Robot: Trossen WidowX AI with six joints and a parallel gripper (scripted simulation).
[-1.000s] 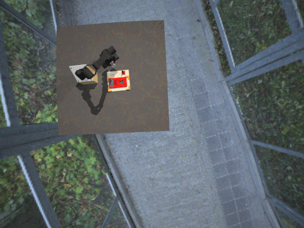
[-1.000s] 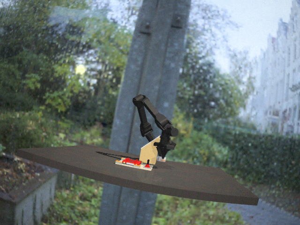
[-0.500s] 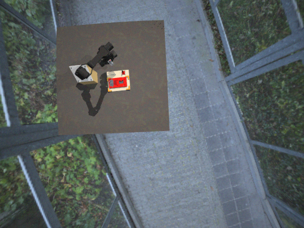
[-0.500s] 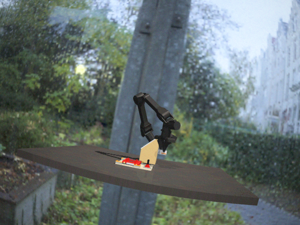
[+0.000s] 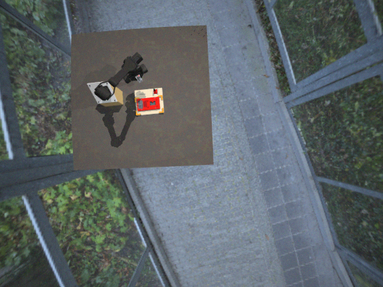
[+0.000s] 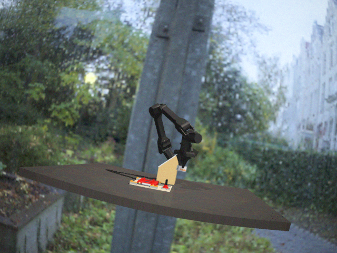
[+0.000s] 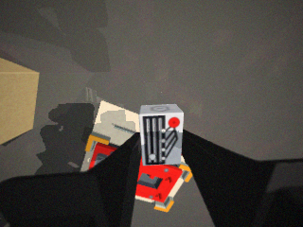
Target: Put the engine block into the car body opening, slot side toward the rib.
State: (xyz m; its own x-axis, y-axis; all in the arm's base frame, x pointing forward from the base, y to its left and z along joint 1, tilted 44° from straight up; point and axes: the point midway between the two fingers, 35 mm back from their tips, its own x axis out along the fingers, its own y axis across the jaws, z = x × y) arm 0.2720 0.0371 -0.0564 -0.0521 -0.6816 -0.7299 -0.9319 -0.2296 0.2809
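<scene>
Black all over, holds the engine block (image 5: 139, 78) (image 6: 181, 168) (image 7: 161, 136) between the fingers of the gripper (image 5: 137, 76) (image 6: 183, 166) (image 7: 160, 135), partly open and closed against the sides. Carries it above the table (image 5: 182, 133) (image 6: 212, 200) (image 7: 227, 57), clear of the car body (image 5: 157, 106) (image 6: 148, 181) (image 7: 168, 174), just beyond it and slightly to the left as seen from above. In the wrist view, runs lengthwise from top to bottom, with dark slots along the left half of the broad face and a red disc at upper right. Cannot tell from this which side faces the rib.

Below, on the cream board (image 5: 147, 91) (image 6: 142, 187) (image 7: 118, 110), stretches the car body's long axis left to right in the top view. Beyond it, on the far right, places the red piece (image 5: 155, 91) (image 6: 165, 186) with its black post (image 6: 166, 181) upright.
</scene>
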